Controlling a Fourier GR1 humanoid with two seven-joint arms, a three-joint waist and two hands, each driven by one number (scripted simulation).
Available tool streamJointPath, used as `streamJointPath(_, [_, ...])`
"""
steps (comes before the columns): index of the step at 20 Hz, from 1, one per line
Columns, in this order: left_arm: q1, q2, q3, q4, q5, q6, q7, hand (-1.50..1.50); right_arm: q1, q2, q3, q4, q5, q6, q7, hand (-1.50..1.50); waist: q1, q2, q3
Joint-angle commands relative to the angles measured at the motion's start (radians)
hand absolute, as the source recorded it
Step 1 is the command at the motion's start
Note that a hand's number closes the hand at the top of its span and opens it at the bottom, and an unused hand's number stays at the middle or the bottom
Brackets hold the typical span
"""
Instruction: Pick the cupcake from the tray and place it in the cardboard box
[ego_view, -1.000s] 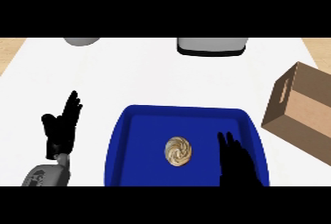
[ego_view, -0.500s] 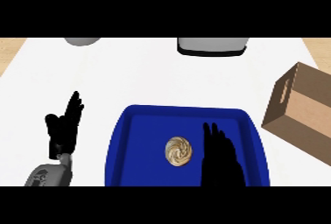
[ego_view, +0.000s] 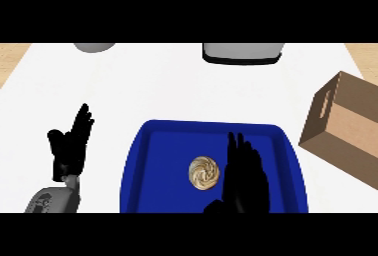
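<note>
So from the head view we've got the right hand (ego_view: 244, 175) out over the blue tray (ego_view: 144, 165), coming up from the lower edge with its fingers (ego_view: 235, 145) stretched straight and pointing toward the far side of the counter (ego_view: 184, 90). It's flat and relaxed, not curled round anything, and it sits just beside the cupcake (ego_view: 204, 173), on that cupcake's right side; we can't really tell if the edge of the hand is touching it or not. The cupcake is in the middle of the tray, swirly tan top facing up, nothing gripping it. The left hand (ego_view: 70, 145) is resting off to the left of the tray, fingers up and straight, holding nothing, with its grey forearm (ego_view: 52, 200) showing at the bottom left corner. The cardboard box (ego_view: 343, 130) sits at the right edge of the counter, tilted, apart from the tray's right rim. At the far edge we can see a grey round thing (ego_view: 94, 47) on the left and a grey and black container (ego_view: 243, 53) further right, both cut off.
</note>
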Motion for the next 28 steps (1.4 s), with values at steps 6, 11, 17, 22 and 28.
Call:
streamJointPath(6, [0.042, -0.010, -0.015, -0.046, 0.000, -0.008, 0.002, 0.00, -0.060, 0.019, -0.041, 0.111, -0.045, -0.035, 0.235, -1.50, 0.006, -0.004, 0.001])
streamJointPath(11, [0.057, 0.011, -0.002, -0.066, -0.003, -0.010, 0.007, 0.00, -0.087, 0.019, -0.051, 0.123, -0.060, 0.006, 0.235, -1.50, 0.000, -0.006, 0.001])
streamJointPath(17, [0.010, 0.001, 0.019, 0.001, -0.001, 0.001, 0.005, 0.00, -0.107, 0.019, -0.057, 0.178, -0.073, -0.005, 0.235, -1.50, -0.012, -0.003, 0.000])
streamJointPath(22, [0.009, -0.010, 0.007, -0.001, -0.008, -0.003, 0.001, 0.00, -0.136, 0.019, -0.035, 0.263, -0.111, -0.072, 0.235, -1.50, -0.004, -0.002, 0.001])
streamJointPath(28, [-0.013, 0.001, 0.033, 0.045, 0.003, -0.019, -0.020, 0.00, -0.149, 0.019, -0.019, 0.298, -0.131, -0.095, 0.235, -1.50, -0.009, -0.002, 0.001])
